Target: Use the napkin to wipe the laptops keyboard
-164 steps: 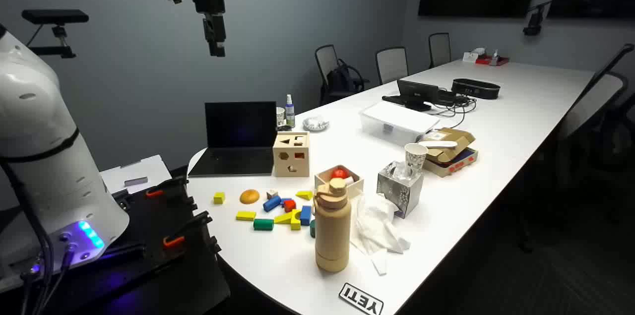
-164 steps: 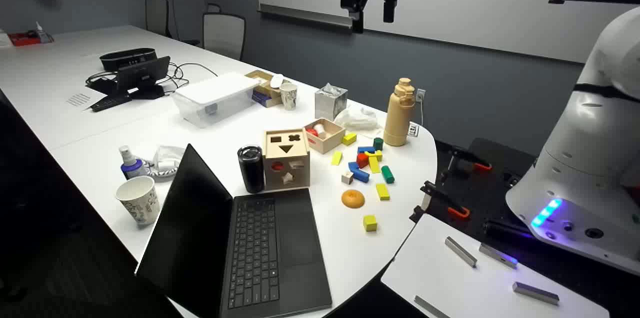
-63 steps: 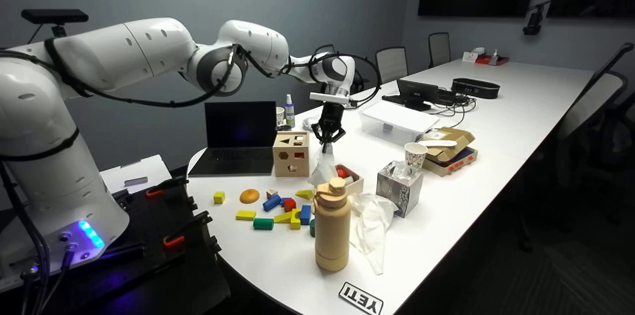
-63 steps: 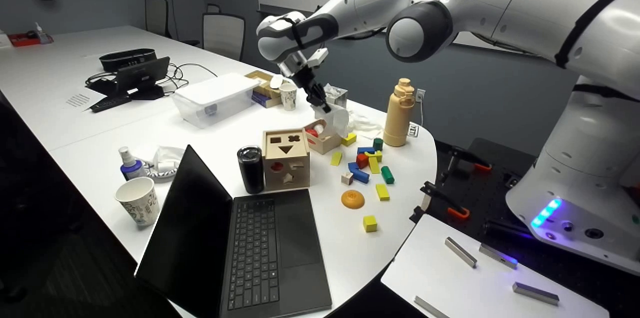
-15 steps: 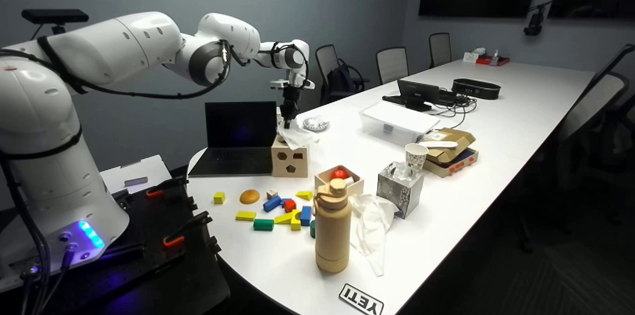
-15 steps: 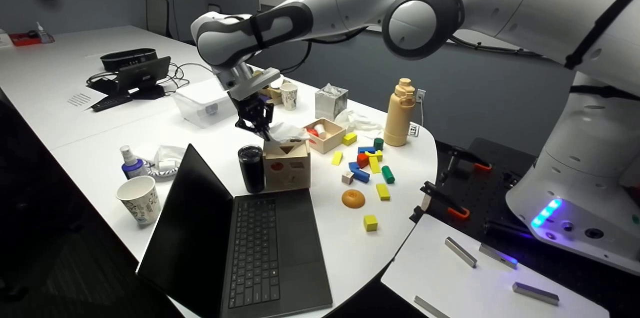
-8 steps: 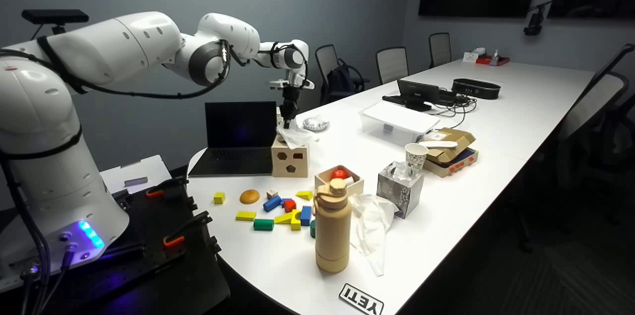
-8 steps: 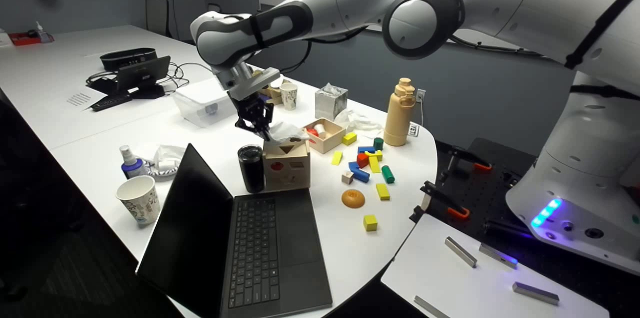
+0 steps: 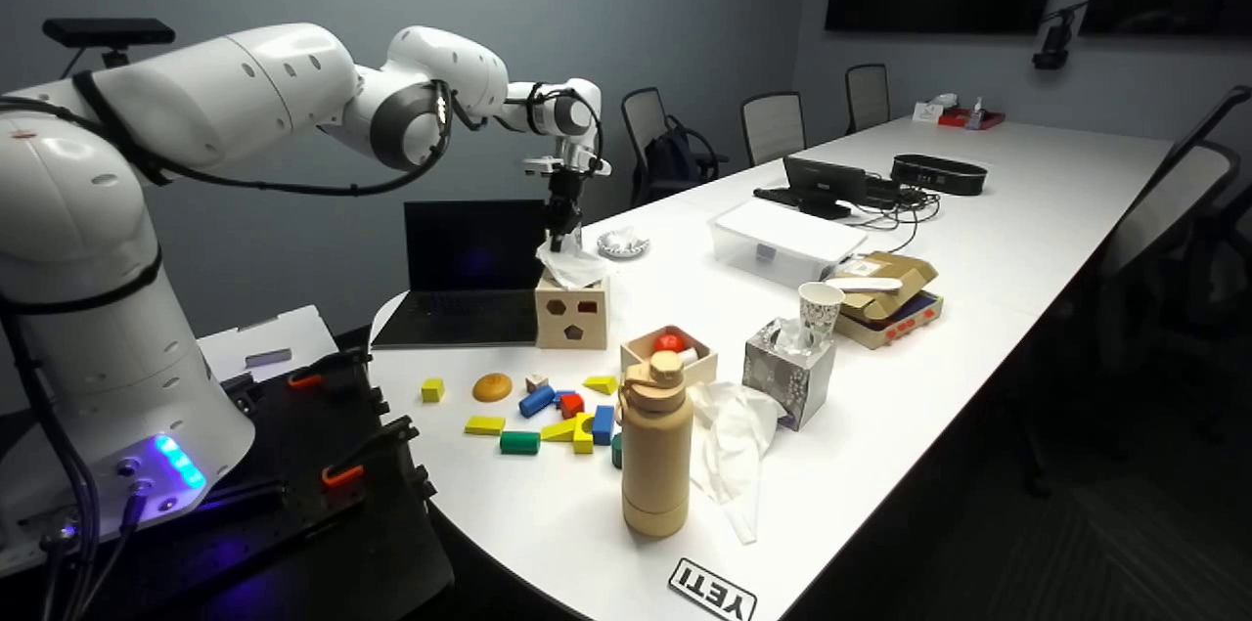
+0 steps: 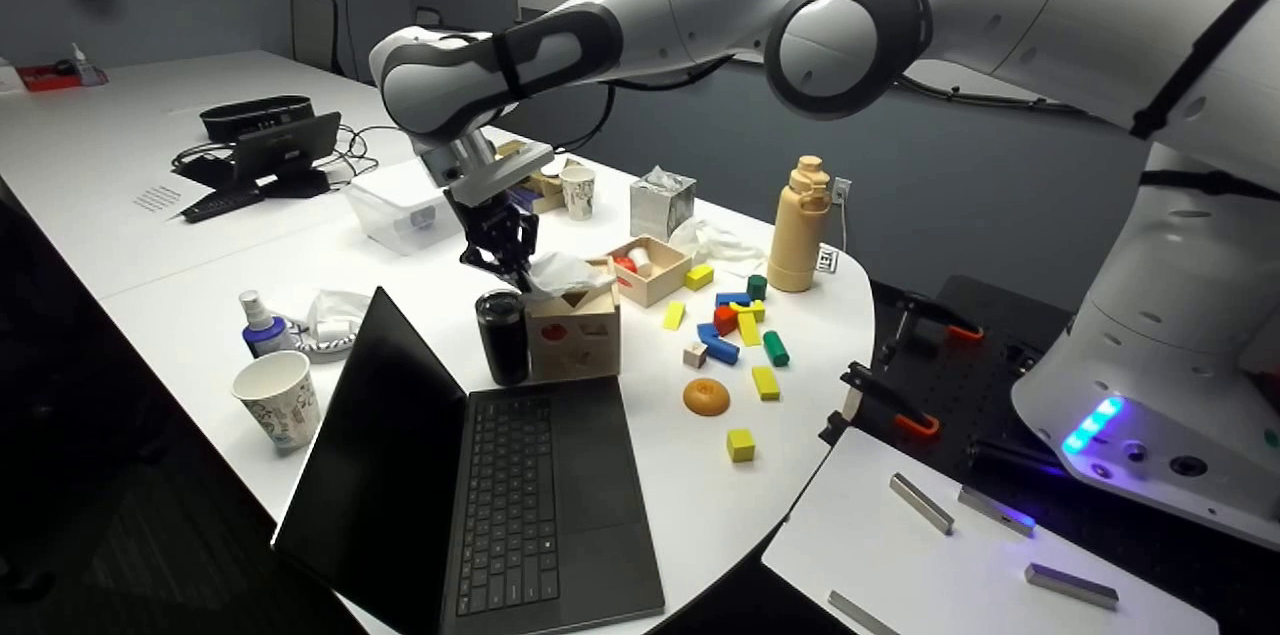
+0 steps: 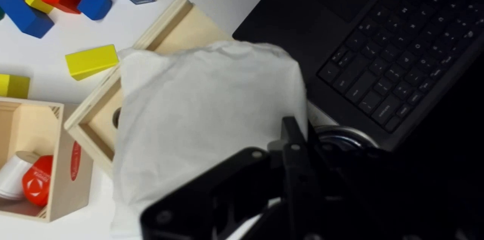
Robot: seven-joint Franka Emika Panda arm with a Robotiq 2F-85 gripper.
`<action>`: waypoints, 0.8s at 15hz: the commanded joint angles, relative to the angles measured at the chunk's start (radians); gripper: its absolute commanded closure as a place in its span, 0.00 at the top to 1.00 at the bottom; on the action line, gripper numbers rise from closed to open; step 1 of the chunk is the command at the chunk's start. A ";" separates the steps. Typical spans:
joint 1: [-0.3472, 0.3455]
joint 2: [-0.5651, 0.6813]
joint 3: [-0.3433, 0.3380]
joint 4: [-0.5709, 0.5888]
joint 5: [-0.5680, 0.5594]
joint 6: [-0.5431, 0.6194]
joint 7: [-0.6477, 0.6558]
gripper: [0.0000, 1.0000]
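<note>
napkin (image 11: 211, 111): step in hand, by my reading, is the carry; it is off the worktop (image 9: 548, 504), spread over the top of the wooden sorter (image 10: 570, 360). Whether its underside touches the wood I cannot tell.
fingers (image 11: 297, 157): pressed together on the napkin, pinching it by one edge; the rest hangs loose.
keyboard (image 11: 404, 54): bare of paper, wiping not yet under way. In an exterior view the laptop (image 9: 472, 281) sits just left of the wooden sorter.
next move to keyboard: I judge it calls for raising the napkin clear of the wood, crossing to the keys, lowering until paper lies between fingers and keys, then light strokes along the rows, short of the screen (image 10: 375, 475).
black tumbler (image 10: 503, 340): upright, just beside both wooden sorter and laptop, close to the fingers; likeliest thing to be knocked, I think, so I want height before going across.
napkin paper: white, matt, thin, slack, softly creased. Likely to bunch if pushed, so I plan to drag it.
wooden sorter body: pale smooth wood, boxy, raised rim on top, shaped holes cut in its faces.
laptop finish: dark flat deck, low keys with pale legends; screen dark, tilted up.
blocks (image 9: 536, 400): yellow, blue, red, green; prisms and cylinders, scattered on the worktop.
</note>
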 commanded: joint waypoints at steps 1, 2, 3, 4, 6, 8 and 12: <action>0.012 -0.074 0.032 -0.131 0.003 0.040 -0.009 0.00; 0.015 -0.079 0.042 -0.155 0.003 0.055 -0.001 0.00; 0.018 -0.089 0.052 -0.185 0.006 0.066 0.013 0.00; 0.018 -0.097 0.065 -0.220 0.011 0.083 0.024 0.00; 0.013 -0.118 0.091 -0.305 0.021 0.131 0.040 0.00; 0.005 -0.134 0.121 -0.394 0.035 0.199 0.064 0.00; -0.006 -0.150 0.170 -0.564 0.067 0.351 0.115 0.00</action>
